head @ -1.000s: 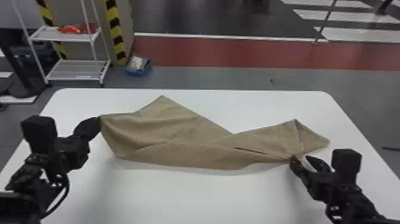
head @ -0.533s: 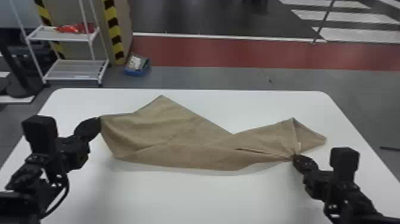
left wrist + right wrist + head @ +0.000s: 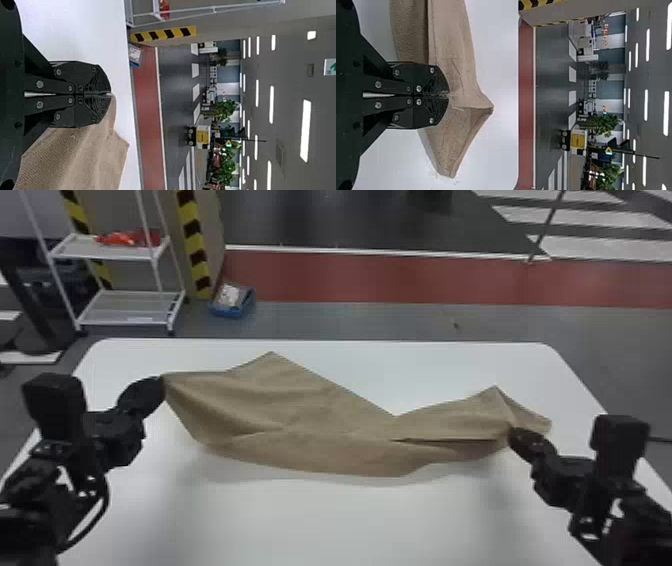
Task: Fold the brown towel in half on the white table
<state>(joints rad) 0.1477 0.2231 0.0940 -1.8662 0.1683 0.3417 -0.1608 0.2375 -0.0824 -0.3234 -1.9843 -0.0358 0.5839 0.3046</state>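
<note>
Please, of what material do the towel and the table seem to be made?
The towel looks like woven cloth, perhaps cotton, with a matte finish: it drapes in folds and shows fine texture. The table has a smooth white top, possibly laminate or plastic; its surface looks even and plain.

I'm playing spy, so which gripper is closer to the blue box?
Left. The left gripper is in front of the blue box, slightly left; the right gripper is far to its right.

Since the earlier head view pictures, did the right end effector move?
Yes. The right end effector is now nearer to the right edge of the white table, and higher in this view.
</note>
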